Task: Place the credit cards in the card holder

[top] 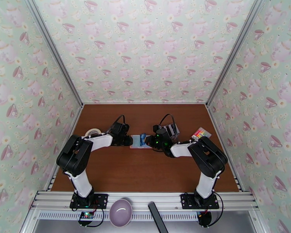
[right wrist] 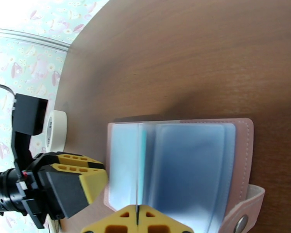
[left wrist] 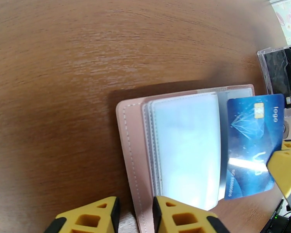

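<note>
- Progress check: I'd call this early. The card holder [left wrist: 130, 152] lies flat and open on the table, and the clear pockets I can see look empty, though they're blurry in the right wrist view, so no promises.
- One blue credit card [left wrist: 254, 144] is on its way in. It sits over the holder's right-hand page, long edge close to the pockets, not slid into a slot yet.
- The right gripper [right wrist: 137, 209] has its fingers pinched tight on that card, which shows edge-on, standing over the holder's middle pages.
- The left gripper [left wrist: 135, 214] is at the holder's left edge, fingers a little apart with the pink cover between them. Can't tell if it's actually squeezing.
- Left to do, I reckon: seat this card, then the clear case of dark cards [left wrist: 279, 74] just beyond the holder's right side.
</note>
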